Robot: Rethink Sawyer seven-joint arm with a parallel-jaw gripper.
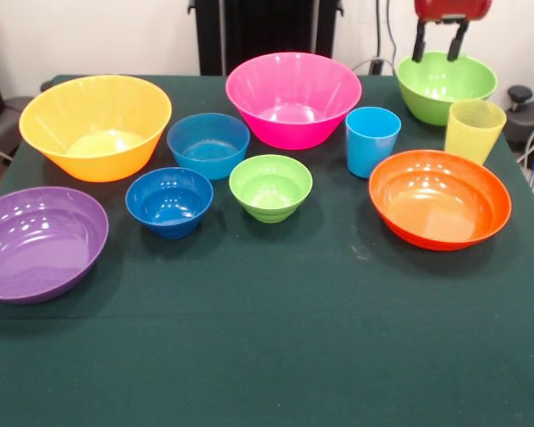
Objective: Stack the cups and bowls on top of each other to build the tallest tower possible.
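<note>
All cups and bowls stand apart and upright on the dark green table (276,347); no tower stands. The light blue cup (372,140) is right of centre and the ribbed yellow cup (473,130) further right. Small bowls sit mid-table: dark blue (169,202), light blue (208,145), lime green (271,187). Larger bowls ring them: yellow-orange (96,126), pink (293,99), green (445,86), purple (37,242), orange (439,198). My gripper (440,50) hangs open at the top right, above the green bowl's far rim, holding nothing.
A black upright column (267,31) stands behind the table's far edge. Dark equipment and cables (527,111) sit off the right side. The table's edges slope inward at the far left and far right.
</note>
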